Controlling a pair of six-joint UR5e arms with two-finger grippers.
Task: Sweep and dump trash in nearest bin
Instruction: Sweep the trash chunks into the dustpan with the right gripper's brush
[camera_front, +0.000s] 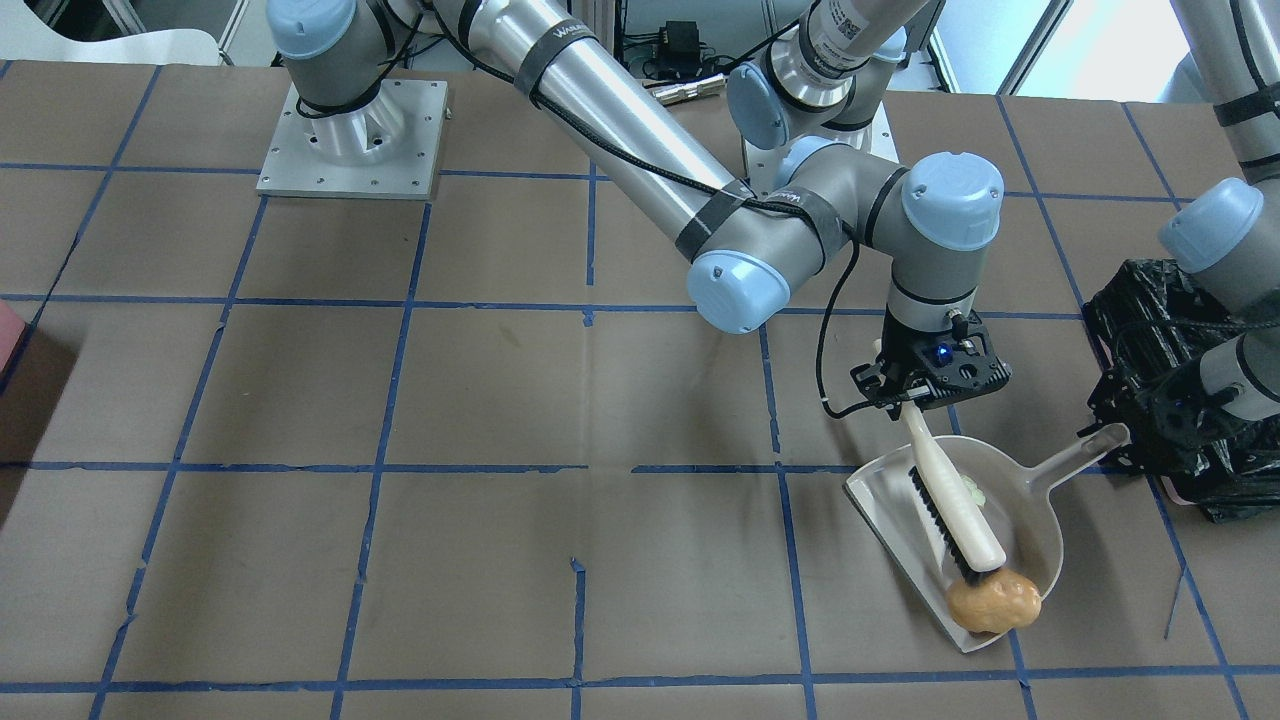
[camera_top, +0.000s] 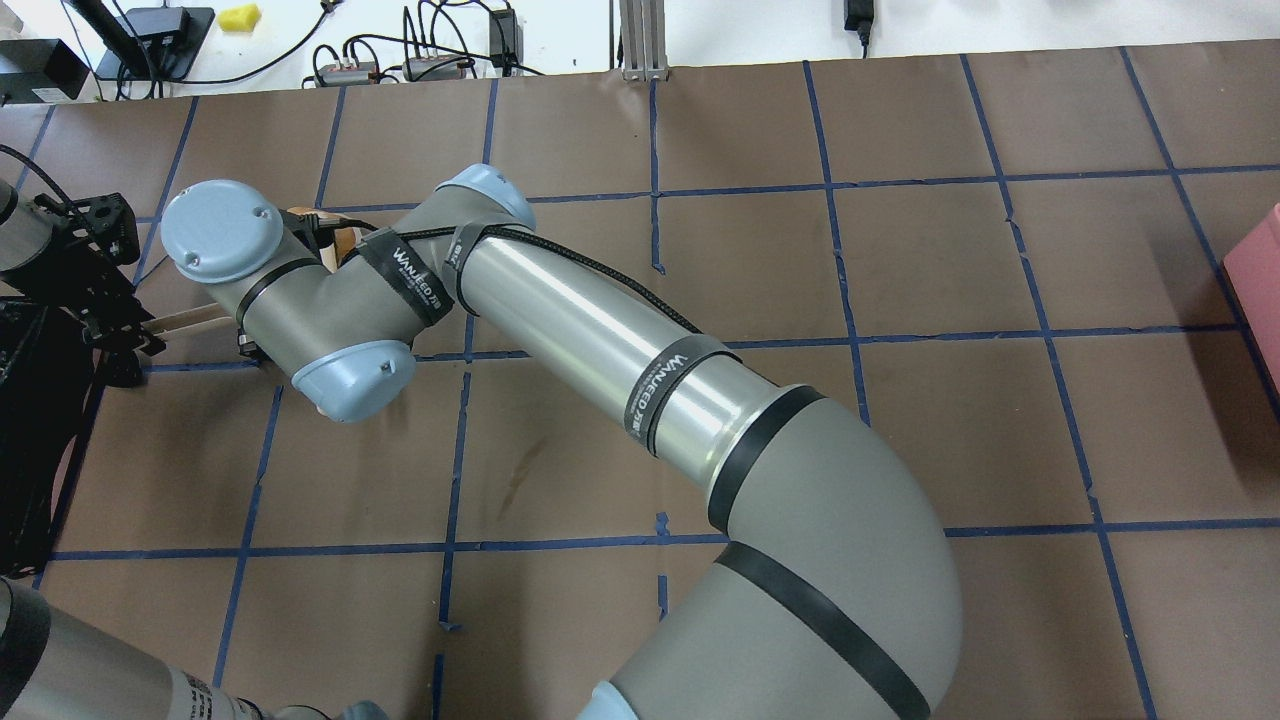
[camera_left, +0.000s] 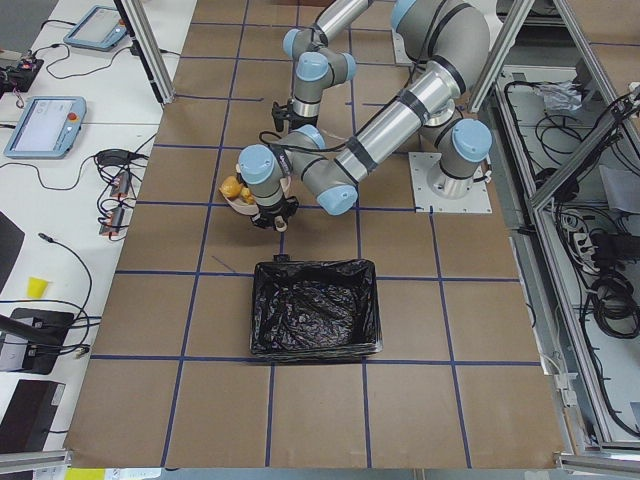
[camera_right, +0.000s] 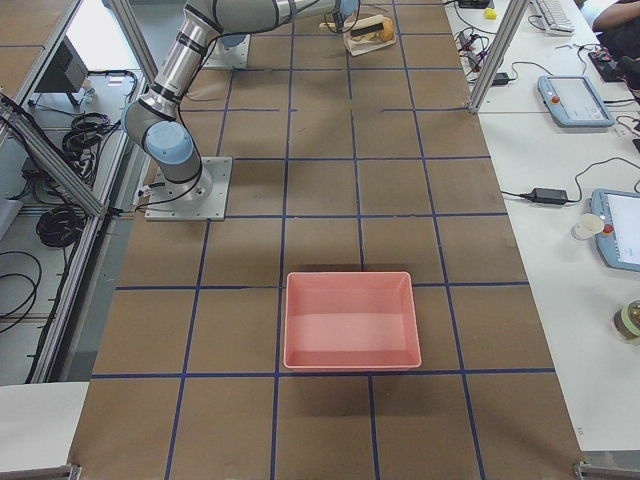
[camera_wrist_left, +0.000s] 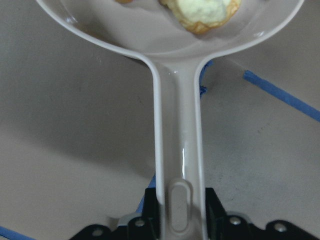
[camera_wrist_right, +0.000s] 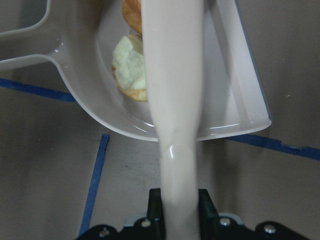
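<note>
- Risks losing the tan-orange potato-shaped piece (camera_front: 993, 602): perched on the open lip of the dustpan (camera_front: 885, 492), at about 5 o'clock of the pan in the front-facing view, and likely to roll back onto the table if the pan tips forward on lifting.
- Risks a twisting pan too: left gripper (camera_wrist_left: 180, 220) closed on only the far end of the long handle.
- Right gripper (camera_wrist_right: 179, 215) clamped on the brush (camera_front: 950, 500), bristles touching the potato piece.
- Looks rounded, smooth and lumpy.
- Pale yellow chunk (camera_wrist_right: 129, 70) and golden-brown chunk (camera_wrist_right: 131, 12) lie deep in the pan, toward the handle.
- Black-bagged bin (camera_left: 315, 320) stands near, at about 3 o'clock of the dustpan in the front-facing view.
</note>
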